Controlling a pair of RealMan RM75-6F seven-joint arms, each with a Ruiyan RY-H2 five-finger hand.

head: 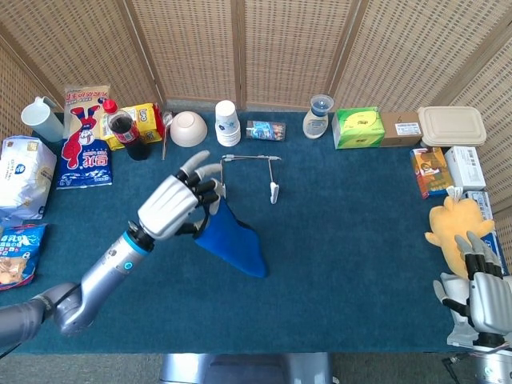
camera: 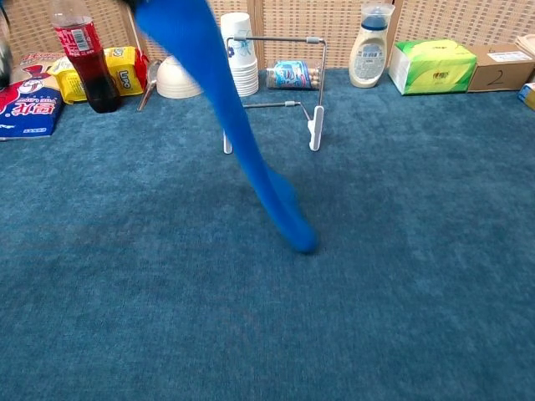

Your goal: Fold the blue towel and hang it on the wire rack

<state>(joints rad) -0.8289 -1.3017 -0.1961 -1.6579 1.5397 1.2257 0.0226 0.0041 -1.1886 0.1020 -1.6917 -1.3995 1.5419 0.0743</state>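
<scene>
Hanging limp and soft from the left hand (head: pixel 174 206), pinched by one end near mid-table just before the wire rack (head: pixel 249 174), blue towel (head: pixel 234 242) likely light, best gripped at a folded edge; right hand (head: pixel 485 290) idle, loosely spread, holding nothing, at the table's right front corner.

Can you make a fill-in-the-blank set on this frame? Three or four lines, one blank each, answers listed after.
1. The blue towel hangs from the robot's ____ hand.
2. The wire rack has ____ draped over it yet.
3. The stack of paper cups stands between the white bowl and the ____ rack.
4. The right hand holds ____.

Missing words: left; nothing; wire; nothing
</scene>
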